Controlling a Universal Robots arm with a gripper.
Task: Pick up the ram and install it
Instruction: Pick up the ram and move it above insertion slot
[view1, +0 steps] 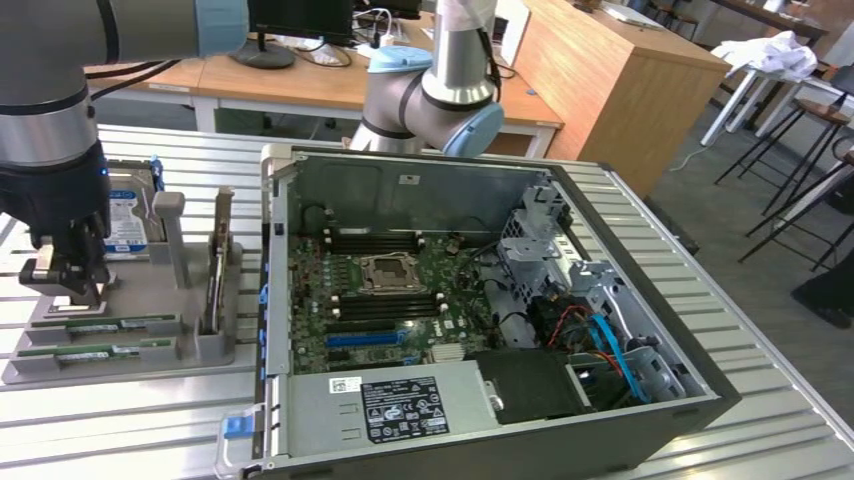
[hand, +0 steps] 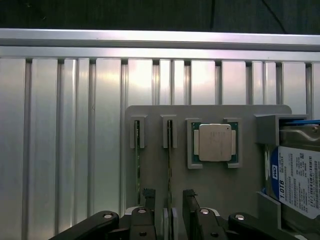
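Now, at the exterior view's left, the gripper (view1: 70, 285) hangs low over a gray tray (view1: 134, 365) that sits on the slatted table (view1: 747, 330). In the wrist view its fingers (hand: 148, 196) are opened only narrowly, one on each side of the ram (hand: 169, 165). The ram stands on its edge in a slot of the tray, and there is a small gap between it and each finger. A second ram (hand: 137, 170) stands in the next slot, just beside and outside the fingers. On the ram's other side the processor (hand: 215, 142) lies in a square seat. Past it the hard drive (hand: 297, 180) stands at the tray's end. To the exterior view's right, just beside the tray, the open case (view1: 400, 190) lies on the table with the motherboard (view1: 387, 310) facing up.
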